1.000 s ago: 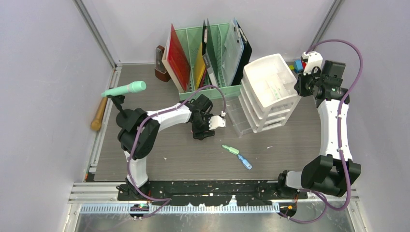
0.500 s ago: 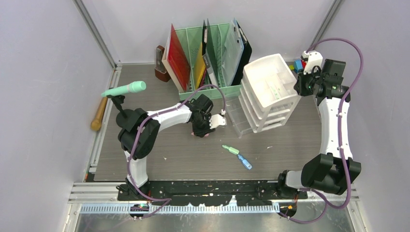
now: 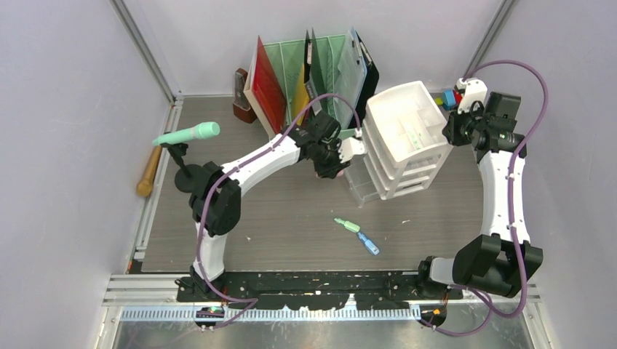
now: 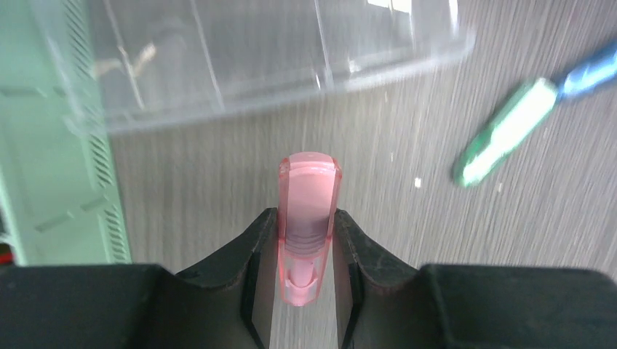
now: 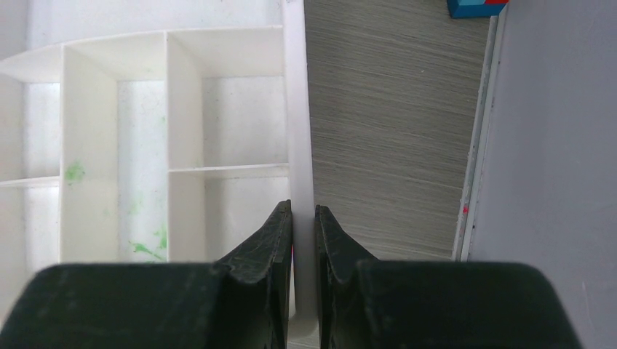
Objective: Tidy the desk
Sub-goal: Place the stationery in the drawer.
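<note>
The counter, grey wood-grain, fills the floor between the rails. Nearest the arm bases, a green pen and a blue pen lie loose, end to end, not yet sorted.

The left arm reaches long and low toward the middle. The left jaws are clenched on a pink translucent piece above the counter, just short of the clear drawer pulled out of the white drawer unit.

Step in hand, by my reading: stowing the pink piece. The next move calls for advancing over the drawer's lip, then letting go.

The right arm stands folded upright at the right edge. The right jaws pinch the top-tray rim, likely steadying the unit. The mint file rack is behind.
</note>
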Controlling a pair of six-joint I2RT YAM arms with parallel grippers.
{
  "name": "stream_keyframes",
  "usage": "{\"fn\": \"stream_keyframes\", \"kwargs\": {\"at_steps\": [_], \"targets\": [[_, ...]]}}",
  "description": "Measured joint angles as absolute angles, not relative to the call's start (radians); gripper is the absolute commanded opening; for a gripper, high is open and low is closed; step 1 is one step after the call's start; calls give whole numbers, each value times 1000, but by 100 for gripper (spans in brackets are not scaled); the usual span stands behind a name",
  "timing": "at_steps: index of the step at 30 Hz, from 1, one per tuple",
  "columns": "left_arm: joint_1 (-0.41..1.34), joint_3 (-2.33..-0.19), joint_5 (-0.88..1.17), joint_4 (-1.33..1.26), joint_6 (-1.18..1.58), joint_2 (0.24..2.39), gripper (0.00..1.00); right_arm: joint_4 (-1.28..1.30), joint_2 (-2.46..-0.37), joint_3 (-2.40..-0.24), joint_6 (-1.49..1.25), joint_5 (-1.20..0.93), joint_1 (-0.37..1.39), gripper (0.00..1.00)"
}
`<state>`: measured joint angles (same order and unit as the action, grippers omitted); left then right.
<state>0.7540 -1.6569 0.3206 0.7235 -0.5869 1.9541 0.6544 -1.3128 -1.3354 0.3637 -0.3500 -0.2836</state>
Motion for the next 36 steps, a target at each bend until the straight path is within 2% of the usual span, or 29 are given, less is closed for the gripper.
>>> {"fn": "stream_keyframes", "kwargs": {"at_steps": [7, 13, 21, 24, 28, 36], "targets": [[769, -1961, 393, 740, -394, 2111, 15, 633, -1304, -1319, 363, -351, -284, 0], [769, -2065, 415, 714, -168, 2230, 17, 626, -1300, -1313, 362, -353, -286, 1], [765, -2079, 426, 650, 49, 2278, 33, 620, -1294, -1306, 360, -354, -288, 1], [763, -2079, 427, 635, 92, 2278, 46, 618, -1293, -1305, 359, -356, -288, 0], [758, -2079, 426, 627, 124, 2278, 57, 617, -1291, -1303, 359, -356, -288, 0], [748, -2030, 422, 608, 129, 2247, 60, 616, -1291, -1302, 358, -358, -288, 1]]}}
